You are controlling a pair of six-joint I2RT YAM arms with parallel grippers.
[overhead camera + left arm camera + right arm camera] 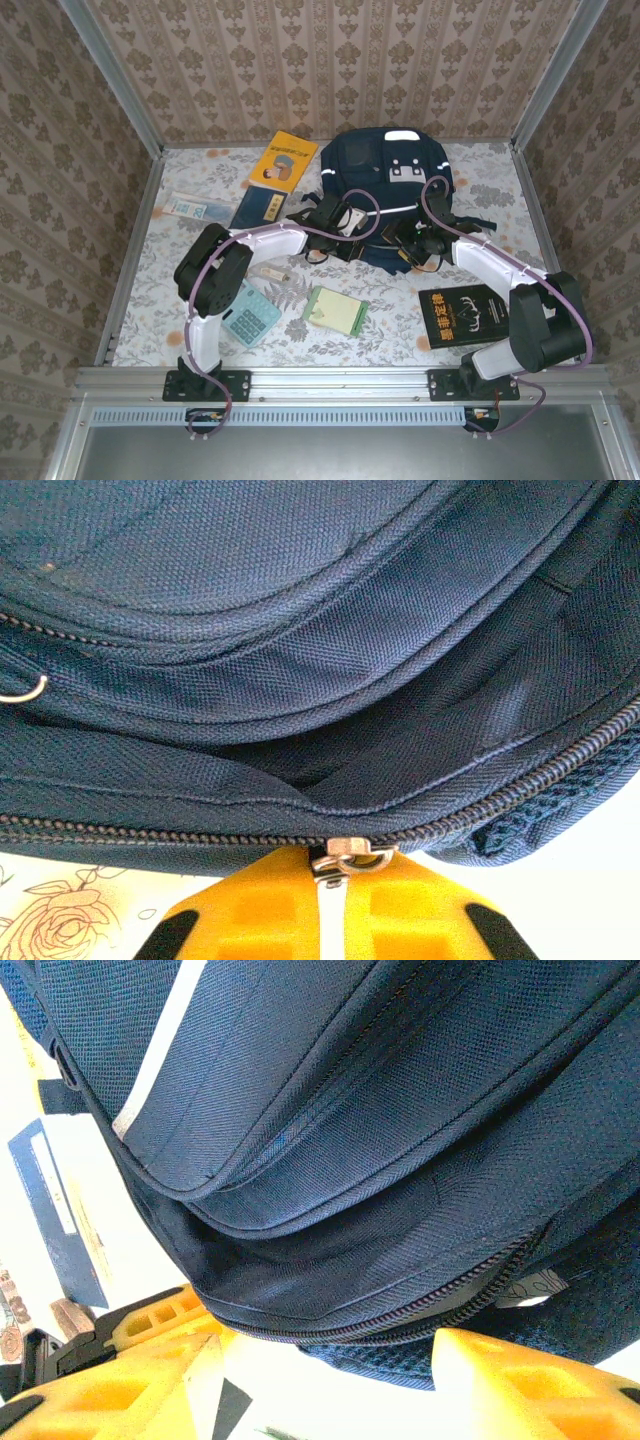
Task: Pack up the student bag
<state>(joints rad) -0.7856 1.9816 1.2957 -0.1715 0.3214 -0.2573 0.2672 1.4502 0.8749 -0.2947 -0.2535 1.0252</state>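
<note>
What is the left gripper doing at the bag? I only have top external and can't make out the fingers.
Observer: In the left wrist view, the left gripper is shut on the zipper pull at the lower edge of the student bag.
Operator: Zipper open there?
Observer: The teeth to the left of the pull are meshed. To the right of it I can't tell.
Operator: Right gripper gripping?
Observer: No. The right gripper is open, with both of its fingers on the same side of the bag's zipped edge. I can't tell whether they touch the fabric.
</note>
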